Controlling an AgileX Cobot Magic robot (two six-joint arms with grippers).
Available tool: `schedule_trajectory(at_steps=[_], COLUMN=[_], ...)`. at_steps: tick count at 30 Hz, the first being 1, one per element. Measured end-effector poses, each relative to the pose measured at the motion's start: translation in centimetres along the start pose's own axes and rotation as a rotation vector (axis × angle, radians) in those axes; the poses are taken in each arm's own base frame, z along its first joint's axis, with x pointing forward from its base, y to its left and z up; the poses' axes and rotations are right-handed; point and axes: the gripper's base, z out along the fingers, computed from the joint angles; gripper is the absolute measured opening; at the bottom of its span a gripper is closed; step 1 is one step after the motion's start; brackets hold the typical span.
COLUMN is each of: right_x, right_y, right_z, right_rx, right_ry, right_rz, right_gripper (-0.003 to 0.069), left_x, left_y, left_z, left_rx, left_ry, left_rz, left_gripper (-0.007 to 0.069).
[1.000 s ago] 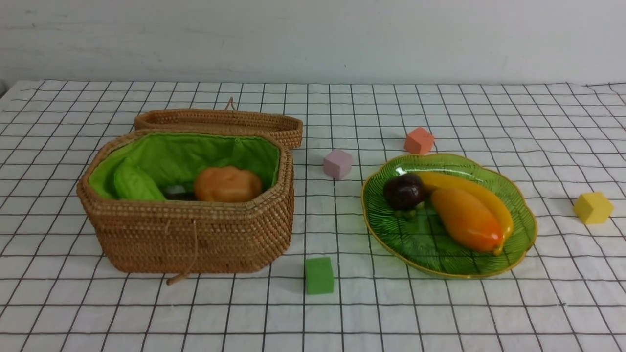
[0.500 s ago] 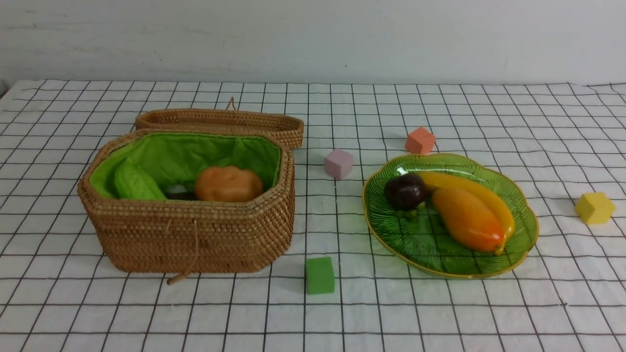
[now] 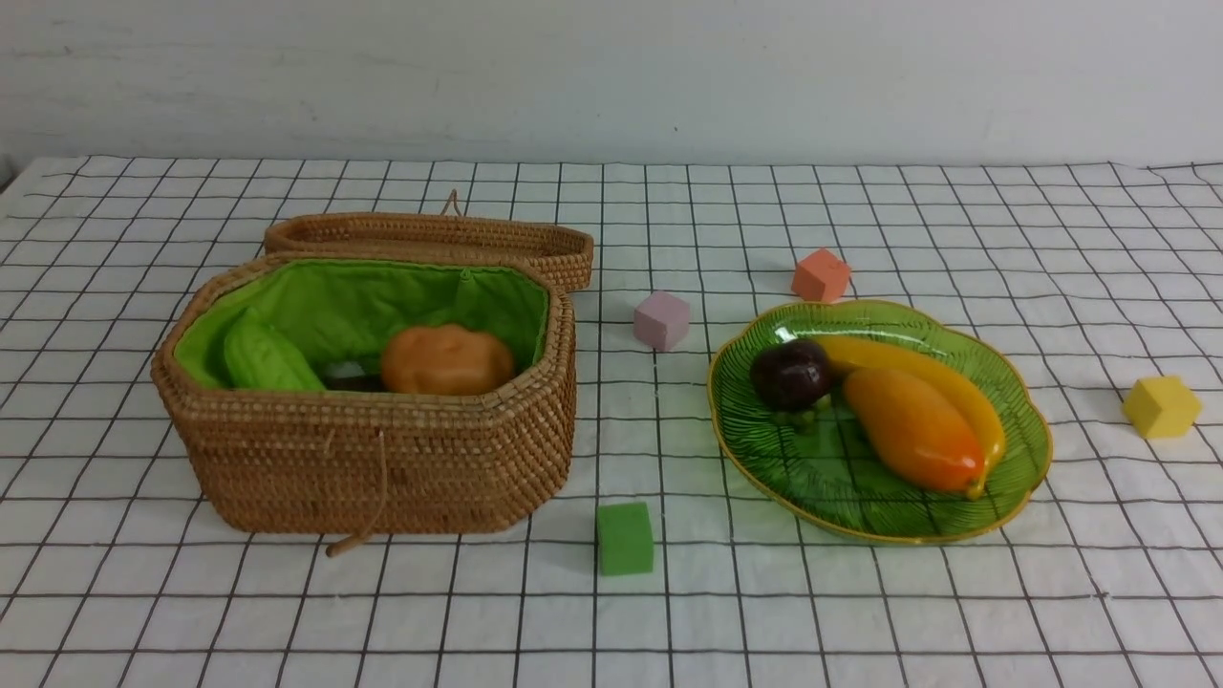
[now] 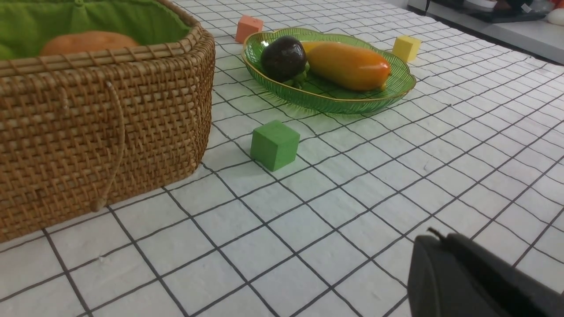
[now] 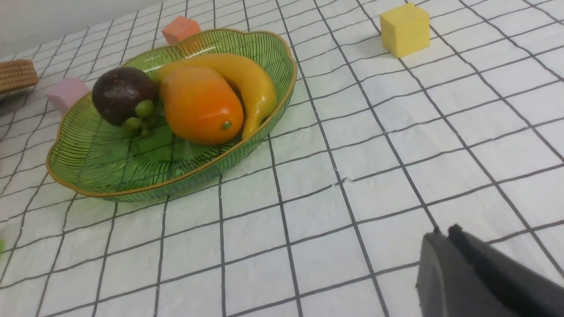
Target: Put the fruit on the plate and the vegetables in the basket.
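Checked tablecloth (image 3: 860, 612), plate (image 3: 1027, 478) unmoved, fruit (image 3: 912, 430) unmoved

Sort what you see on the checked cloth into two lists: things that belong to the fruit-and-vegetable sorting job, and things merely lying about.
Belong to the job:
basket, holding potato and gourd
plate, holding mangosteen, banana, mango

Lying about:
green cube
pink cube
orange cube
yellow cube

Neither arm appears in the front view; the left gripper (image 4: 434, 235) shows at the lower right of its wrist view, jaws closed, empty; the right gripper (image 5: 443, 231) likewise sits lower right, closed, empty.
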Motion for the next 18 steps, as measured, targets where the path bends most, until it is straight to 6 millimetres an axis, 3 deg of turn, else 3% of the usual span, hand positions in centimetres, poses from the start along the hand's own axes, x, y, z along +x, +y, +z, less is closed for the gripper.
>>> schedule_trajectory(at_steps=[12, 16, 18], right_x=[0.0, 0.0, 0.0], right_y=[0.0, 0.0, 0.0], right_z=[0.0, 0.0, 0.0], right_rx=[0.0, 0.0, 0.0], right_ry=[0.0, 0.0, 0.0], right_rz=[0.0, 0.001, 0.001], right_gripper=[0.002, 0.002, 0.002], left_x=[-0.1, -0.9, -1.2], left_y=[0.1, 0.7, 1.7], left_z=[0.0, 0.0, -0.2], left_rx=[-0.015, -0.116, -0.277], left_ry=[-0.022, -0.12, -0.195], left_rz=[0.023, 0.009, -0.014], left_gripper=[-0.0011, -0.0013, -0.0013])
